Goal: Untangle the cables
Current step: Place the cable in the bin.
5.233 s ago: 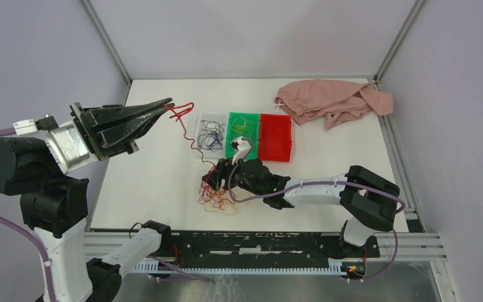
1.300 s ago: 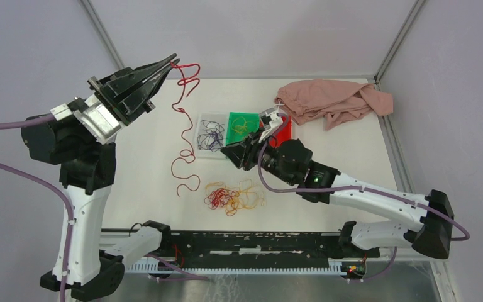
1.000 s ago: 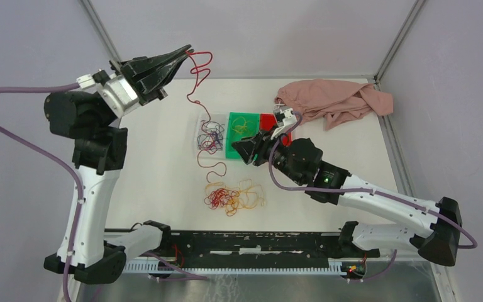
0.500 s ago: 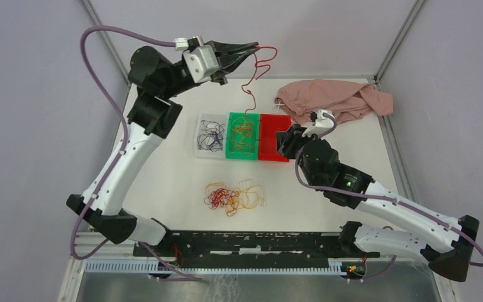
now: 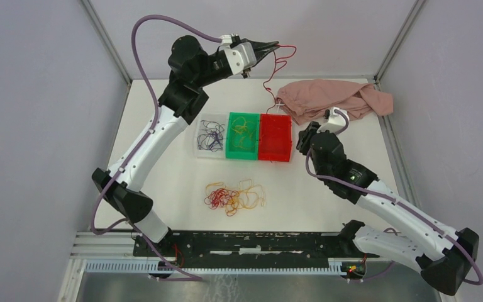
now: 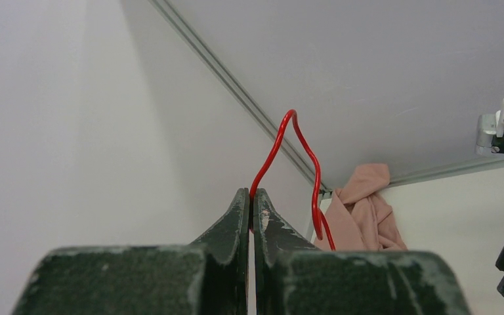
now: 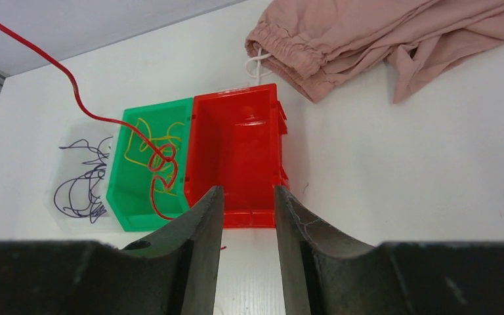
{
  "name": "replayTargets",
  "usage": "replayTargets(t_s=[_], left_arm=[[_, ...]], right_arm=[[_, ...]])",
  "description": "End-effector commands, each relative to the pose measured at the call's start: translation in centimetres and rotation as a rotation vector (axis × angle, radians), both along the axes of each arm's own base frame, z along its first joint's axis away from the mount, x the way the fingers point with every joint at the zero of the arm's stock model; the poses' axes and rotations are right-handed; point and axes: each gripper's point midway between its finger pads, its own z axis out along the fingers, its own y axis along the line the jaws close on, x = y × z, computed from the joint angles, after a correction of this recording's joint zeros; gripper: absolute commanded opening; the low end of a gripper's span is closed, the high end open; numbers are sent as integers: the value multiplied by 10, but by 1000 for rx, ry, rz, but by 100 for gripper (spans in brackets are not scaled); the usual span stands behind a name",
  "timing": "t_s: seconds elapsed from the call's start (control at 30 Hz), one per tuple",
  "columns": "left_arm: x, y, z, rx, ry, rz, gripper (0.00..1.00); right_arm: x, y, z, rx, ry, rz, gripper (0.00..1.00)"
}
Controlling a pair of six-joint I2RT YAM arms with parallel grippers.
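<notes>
**Two grippers: one clamped on a red cable, one open**

1. Left arm. The left gripper (image 6: pixel 251 192) is raised high above the far side of the table (image 5: pixel 163 170). Its jaws are closed together, pinching one end of a red cable (image 6: pixel 315 190). The cable arches up from the fingertips, then hangs down in loose bends toward the row of bins. In the right wrist view its lower end curls across the green bin; contact with the bin cannot be confirmed.

2. Bins. Three bins stand side by side, touching, near the middle of the table.
   - The clear bin (image 5: pixel 197 141), leftmost, holds dark purple cables (image 5: pixel 209 135).
   - The green bin (image 5: pixel 241 153), centre, holds yellow cables (image 5: pixel 242 129).
   - The red bin (image 5: pixel 275 135) is rightmost.

3. Loose stock. A tangle (image 5: pixel 233 196) of red and yellow-orange strands lies on the table, on the near side of the bins and apart from them.

4. Right arm. The right gripper (image 7: pixel 245 197) hovers just right of the red bin, its jaws parted with a clear gap and nothing between them.

5. A pink cloth (image 5: pixel 330 100) lies crumpled at the far right corner.
</notes>
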Motion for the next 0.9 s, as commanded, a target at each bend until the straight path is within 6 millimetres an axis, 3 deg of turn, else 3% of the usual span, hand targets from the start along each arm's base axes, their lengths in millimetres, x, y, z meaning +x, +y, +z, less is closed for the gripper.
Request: replayTargets(t_s=[0.0,0.27,0.6,0.87], left_arm=[[7,1,18,-10,-128,56,3],[31,-14,13,-18,-166,97,3],[43,-28,17,-42,-189,129,3],[58,-34,-10,-15,-171,171,3]], right_arm=[[4,0,-6,38,17,21,39],[4,-10,-12,53,20,13,34],[1,-16,-17,64,22,2,32],[-1,-21,-19,67,21,-6,31]])
